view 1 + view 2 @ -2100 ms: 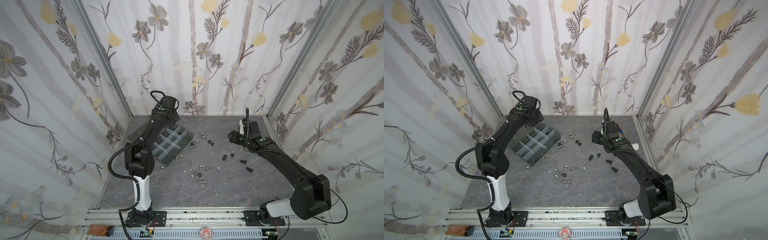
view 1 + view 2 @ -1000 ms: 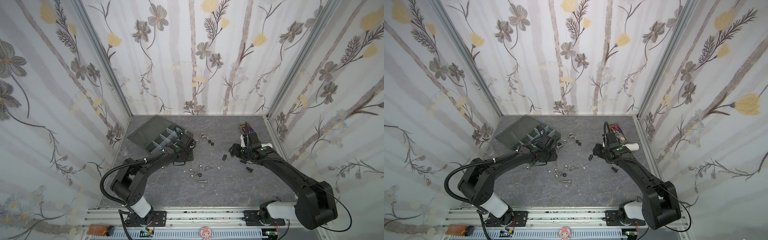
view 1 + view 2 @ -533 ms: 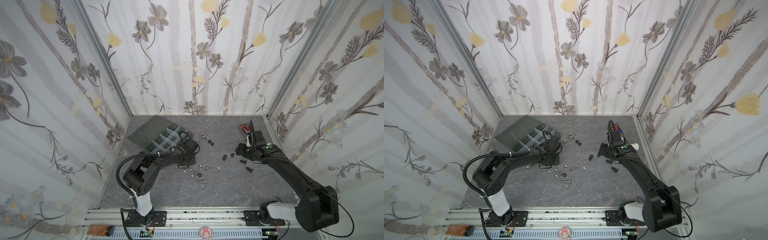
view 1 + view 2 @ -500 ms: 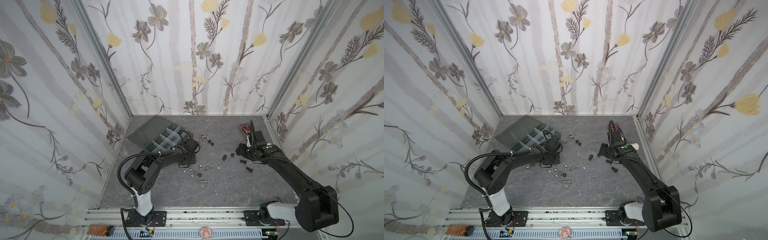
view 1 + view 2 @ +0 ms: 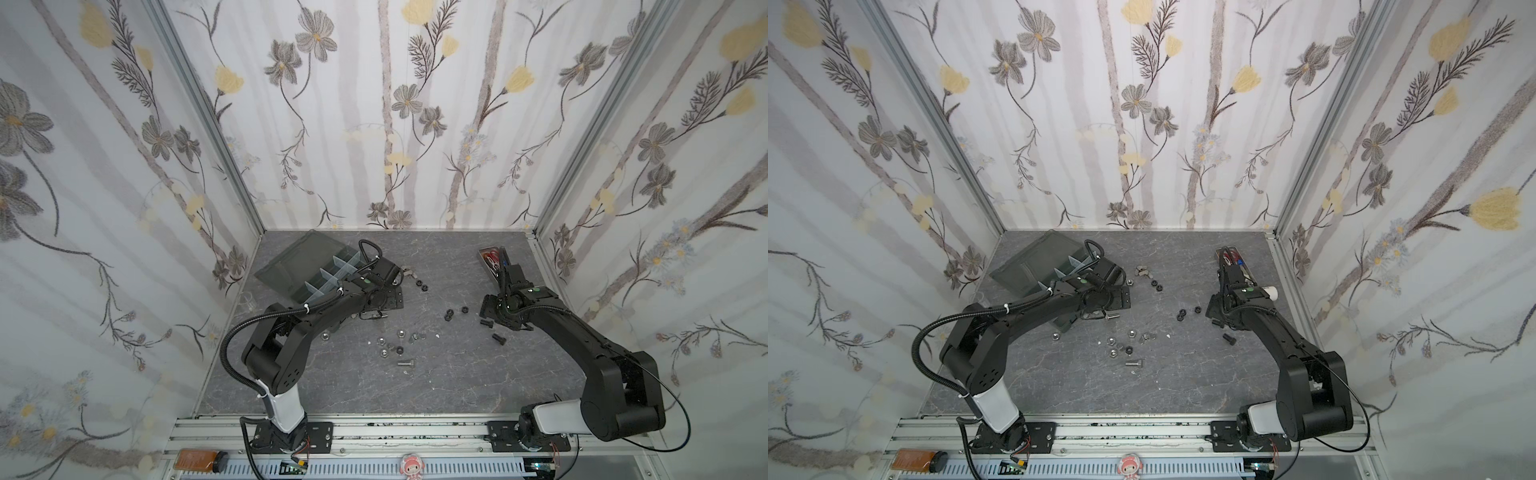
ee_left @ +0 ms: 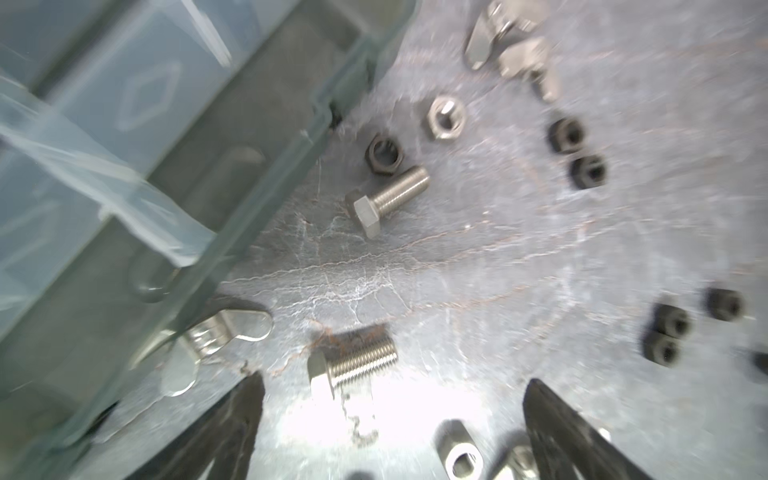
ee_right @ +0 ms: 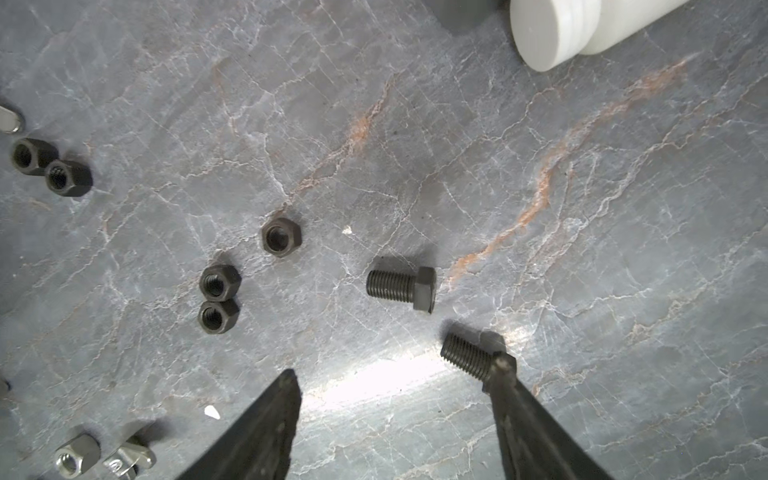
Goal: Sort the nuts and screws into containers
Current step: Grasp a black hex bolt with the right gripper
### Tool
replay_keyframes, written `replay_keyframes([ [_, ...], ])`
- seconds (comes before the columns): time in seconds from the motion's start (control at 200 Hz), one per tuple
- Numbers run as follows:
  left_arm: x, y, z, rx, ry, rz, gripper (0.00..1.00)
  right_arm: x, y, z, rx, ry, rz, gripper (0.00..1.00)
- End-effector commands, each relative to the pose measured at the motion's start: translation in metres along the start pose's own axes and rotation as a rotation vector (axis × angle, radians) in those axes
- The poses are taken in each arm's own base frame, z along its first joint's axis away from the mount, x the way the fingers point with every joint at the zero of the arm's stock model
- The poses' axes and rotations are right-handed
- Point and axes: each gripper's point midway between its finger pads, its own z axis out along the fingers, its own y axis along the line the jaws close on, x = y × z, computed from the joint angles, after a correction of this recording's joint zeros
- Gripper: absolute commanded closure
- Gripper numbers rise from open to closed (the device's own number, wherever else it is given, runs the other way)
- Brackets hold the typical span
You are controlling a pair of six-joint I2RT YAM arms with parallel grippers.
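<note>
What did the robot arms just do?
The left claw left the organizer box and dropped low beside it, open over a silver bolt. The right claw came forward and down, open over the black bolts. Neither holds anything. The box and loose nuts stayed put.

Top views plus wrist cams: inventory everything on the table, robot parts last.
organizer box: one, smoky grey, lid open, back left.
silver screws: three seen, centre and beside the box.
black screws: two, right of centre.
black nuts: at least six, mid-table.
silver nuts: several hex, centre.
wing nuts: a few, silver, scattered.
tray: one, metal, back right, red and blue items inside.
bottle: one, white, right side.
left claw: open, silver screw just ahead.
right claw: open, beside black screws.
</note>
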Motion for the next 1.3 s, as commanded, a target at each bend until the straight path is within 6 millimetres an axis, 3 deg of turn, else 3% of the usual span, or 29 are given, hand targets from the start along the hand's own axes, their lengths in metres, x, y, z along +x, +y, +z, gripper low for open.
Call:
replay_keyframes([
  [0.0, -0.015, 0.006, -0.027, -0.015, -0.061, -0.01, 0.0, 0.007, -0.013, 0.005, 0.064, 0.016, -0.01, 0.27],
  [0.185, -0.038, 0.008, -0.061, 0.011, -0.155, -0.052, 0.0, 0.012, -0.009, 0.016, 0.063, 0.046, -0.021, 0.3],
  [0.31, -0.043, 0.012, -0.067, 0.007, -0.177, -0.065, 0.0, 0.015, -0.006, 0.025, 0.069, 0.066, -0.035, 0.33],
  [0.325, -0.052, 0.007, -0.074, 0.022, -0.198, -0.07, 0.0, 0.015, -0.007, 0.026, 0.071, 0.067, -0.037, 0.33],
  [0.385, -0.058, 0.006, -0.076, 0.026, -0.207, -0.076, 0.0, 0.015, -0.006, 0.03, 0.077, 0.072, -0.045, 0.34],
  [0.634, -0.068, 0.007, -0.092, 0.017, -0.222, -0.059, 0.0, 0.019, -0.001, 0.046, 0.07, 0.095, -0.049, 0.37],
  [0.964, -0.073, 0.011, -0.097, 0.02, -0.226, -0.061, 0.0, 0.01, 0.001, 0.065, 0.109, 0.113, -0.069, 0.4],
  [1.299, -0.08, 0.008, -0.092, 0.03, -0.218, -0.065, 0.0, 0.013, -0.004, 0.075, 0.141, 0.143, -0.086, 0.47],
])
